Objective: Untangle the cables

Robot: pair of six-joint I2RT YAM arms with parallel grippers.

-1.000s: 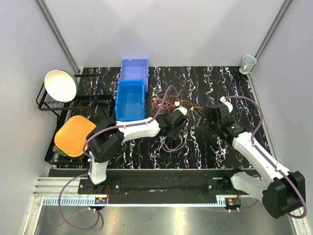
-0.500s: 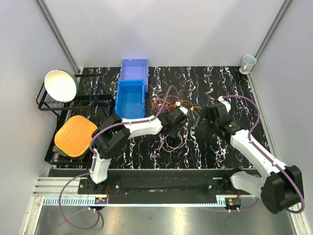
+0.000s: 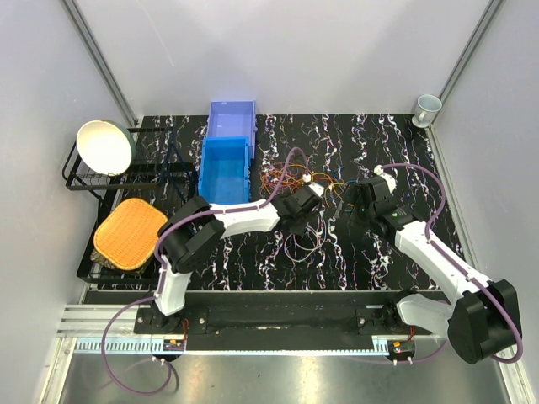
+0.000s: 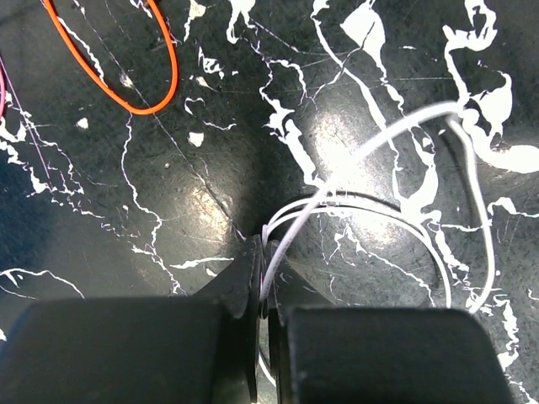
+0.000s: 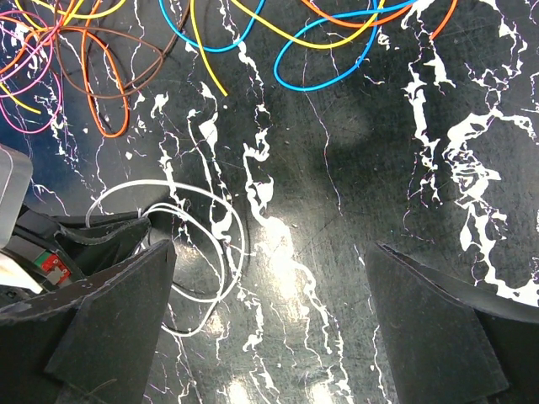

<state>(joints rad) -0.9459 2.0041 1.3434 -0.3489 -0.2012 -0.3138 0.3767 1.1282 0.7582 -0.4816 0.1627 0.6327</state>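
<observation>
The cables (image 3: pixel 290 178) lie in a loose tangle of orange, yellow, blue, brown and pink loops at the table's middle, just behind both grippers. A thin white cable (image 4: pixel 381 208) loops on the black marbled table, and my left gripper (image 4: pixel 265 252) is shut on its strands, low to the surface. An orange cable loop (image 4: pixel 126 101) lies off to its upper left. My right gripper (image 5: pixel 271 247) hangs open over bare table, with the white cable (image 5: pixel 227 227) by its left finger and blue cable loops (image 5: pixel 328 80) ahead. In the top view the left gripper (image 3: pixel 301 220) and right gripper (image 3: pixel 352 206) sit close together.
Two blue bins (image 3: pixel 226 168) stand end to end at the back left of the cables. A black rack holds a white bowl (image 3: pixel 105 147), with an orange woven mat (image 3: pixel 126 231) in front of it. A cup (image 3: pixel 427 108) sits in the far right corner.
My left gripper has closed from open onto the white cable. The right gripper has edged a little away from the near edge, staying open.
</observation>
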